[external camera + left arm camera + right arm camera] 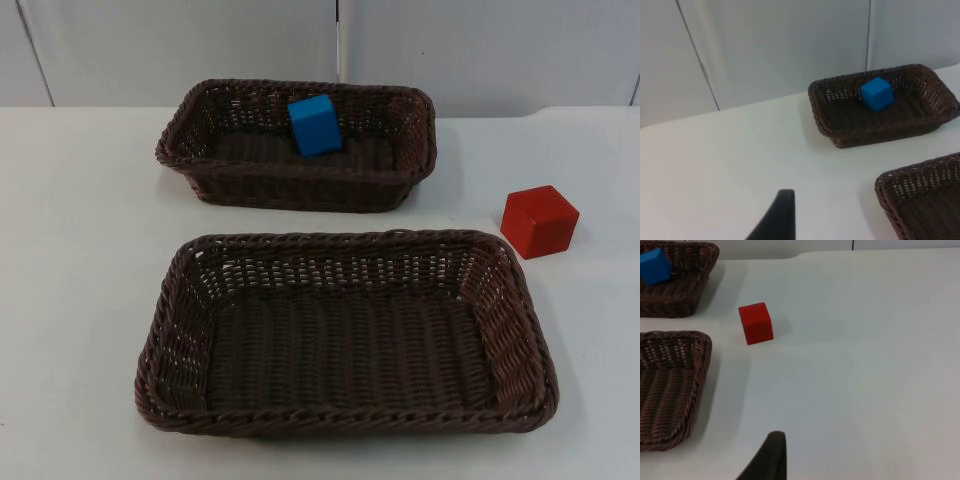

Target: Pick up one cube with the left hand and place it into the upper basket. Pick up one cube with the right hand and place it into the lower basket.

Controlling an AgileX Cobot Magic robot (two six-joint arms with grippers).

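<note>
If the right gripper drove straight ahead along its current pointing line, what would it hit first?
Probably bare table. In the right wrist view the red cube sits slightly off that line, toward the lower basket, so the right gripper would likely pass beside it. Depth is unclear, so treat this as a guess.

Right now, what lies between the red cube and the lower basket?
Nothing: in the top view and the right wrist view, only bare white table separates the red cube from the lower basket; they stand apart.

top – overhead, forward; wrists – low; shared: blue cube
</note>
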